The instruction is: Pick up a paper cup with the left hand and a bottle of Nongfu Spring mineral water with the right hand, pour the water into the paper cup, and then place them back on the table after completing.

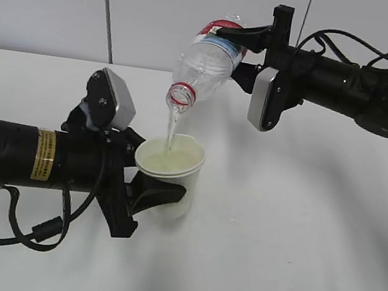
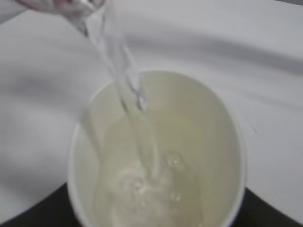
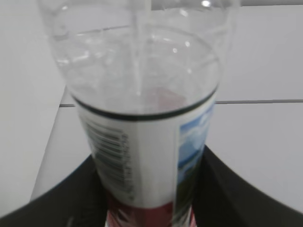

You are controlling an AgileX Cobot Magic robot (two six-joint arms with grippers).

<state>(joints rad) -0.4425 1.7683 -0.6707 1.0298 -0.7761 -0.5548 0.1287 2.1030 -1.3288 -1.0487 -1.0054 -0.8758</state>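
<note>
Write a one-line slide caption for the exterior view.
Right gripper tips the water bottle, pouring a stream into the paper cup held by the left gripper.

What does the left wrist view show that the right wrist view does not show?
Only the left wrist view shows the cup from above, with water pooling and bubbling inside, and the stream falling into it. Only the right wrist view shows the bottle body with its barcode label, held between the right gripper's fingers. Both show the bottle, though the left only its blurred mouth, and the white table.
</note>
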